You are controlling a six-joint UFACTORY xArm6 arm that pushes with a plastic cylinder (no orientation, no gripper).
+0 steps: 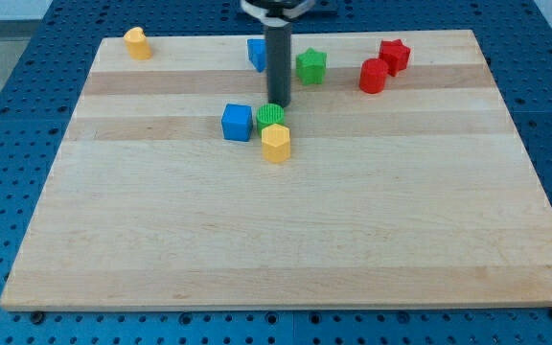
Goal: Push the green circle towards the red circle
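Little of the task is judged to be done. The green circle [271, 116] lies near the middle of the counter [286, 240], with the blue cube [237, 122] just to its left and the yellow block [275, 143] touching it on the near side. The red circle [373, 76] stands well apart from it, far and to the right, just beside the red star [394, 55]. The tip [278, 103] is placed just at the far edge of the green circle; whether contact is made cannot be told. For a push rightward and farther, the tip would probably need to be brought round to the block's near-left side. The green star [310, 65] lies close to the direct path. No claw is fitted, so no opening can be reported. No containers are seen on the counter.
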